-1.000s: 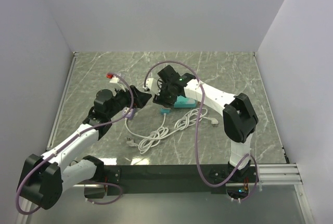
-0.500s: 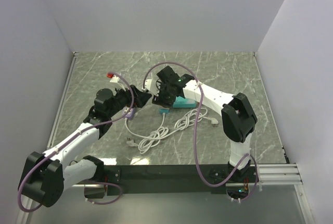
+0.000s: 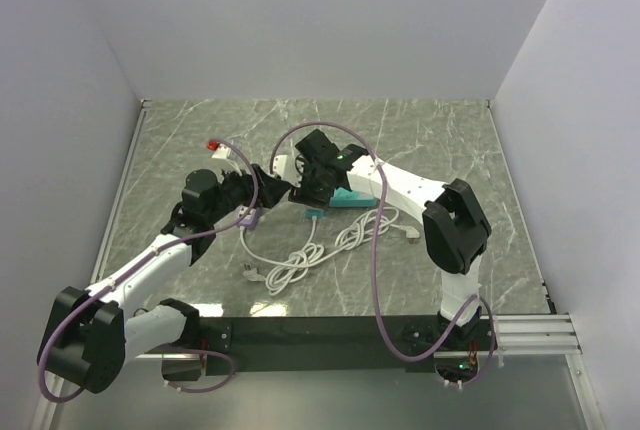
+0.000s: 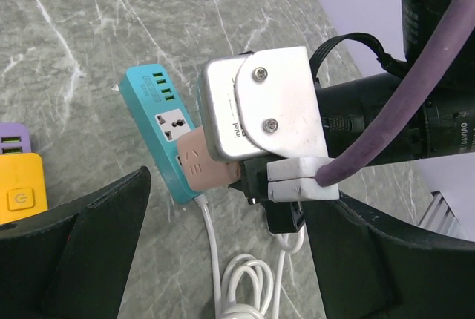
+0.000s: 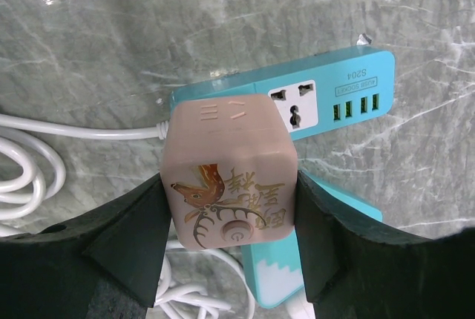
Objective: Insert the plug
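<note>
Insertion looks under way but not finished: the right gripper [image 5: 230, 219] pinches the pink cube plug [image 5: 230, 170] by its sides and holds it over the cord end of the teal power strip [image 5: 334, 89] — whether its pins have entered a socket I cannot tell, so pressing it home is probably what remains. The left gripper [image 4: 226, 252] is spread and empty, facing the work. Only its wrist view shows the cube side-on, held just above the strip, and a yellow block [image 4: 18, 185] nearby — the top view shows just both arms meeting over the marble table [image 3: 420, 140]
</note>
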